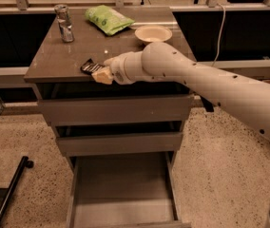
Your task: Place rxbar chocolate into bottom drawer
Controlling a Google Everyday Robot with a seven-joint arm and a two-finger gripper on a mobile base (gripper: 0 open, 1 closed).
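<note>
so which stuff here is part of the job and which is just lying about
Job: rxbar chocolate at the front edge of the counter; gripper right at it; open bottom drawer.
Lying about: green bag, white bowl, silver can.

No print is readable — not on the rxbar chocolate (89,67) beside the gripper (102,73) on the cabinet top (54,56).
</note>
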